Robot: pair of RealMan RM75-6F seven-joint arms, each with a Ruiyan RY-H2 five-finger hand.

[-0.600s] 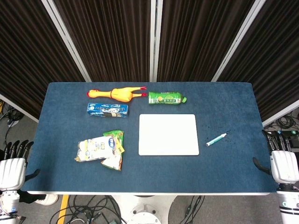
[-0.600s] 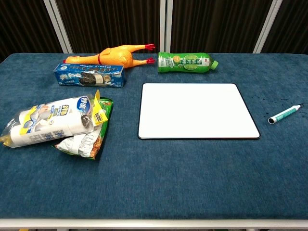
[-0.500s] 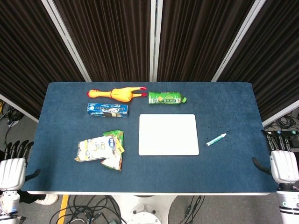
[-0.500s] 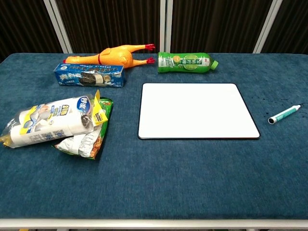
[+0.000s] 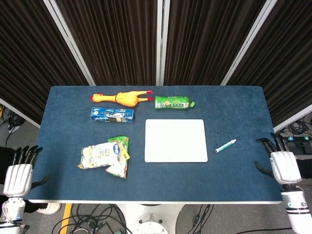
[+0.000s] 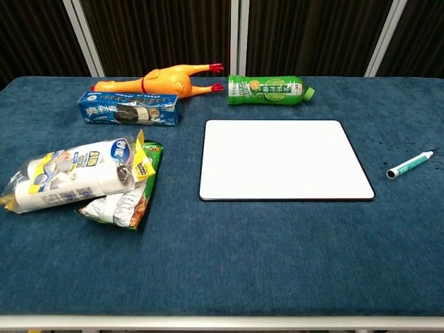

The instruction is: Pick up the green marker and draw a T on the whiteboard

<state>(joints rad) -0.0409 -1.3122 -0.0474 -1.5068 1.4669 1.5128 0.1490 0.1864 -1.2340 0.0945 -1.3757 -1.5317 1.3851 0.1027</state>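
The green marker [image 5: 225, 145] [image 6: 409, 165] lies slanted on the blue table, just right of the blank whiteboard [image 5: 175, 140] [image 6: 285, 159]. My right hand [image 5: 279, 165] hovers at the table's near right corner, fingers apart and holding nothing, well to the right of the marker. At the near left corner my left hand [image 5: 19, 175] stays off the table edge, fingers spread and empty. Neither hand shows in the chest view.
Left of the whiteboard lie a pack of white rolls and a snack bag [image 5: 105, 156] [image 6: 83, 180]. Along the back sit a blue cookie box [image 5: 112, 114], a rubber chicken [image 5: 123, 97] and a green bottle [image 5: 173, 103] on its side.
My right hand has shifted left, inward over the table's right edge. My left hand has moved slightly right. The objects on the table have not moved.
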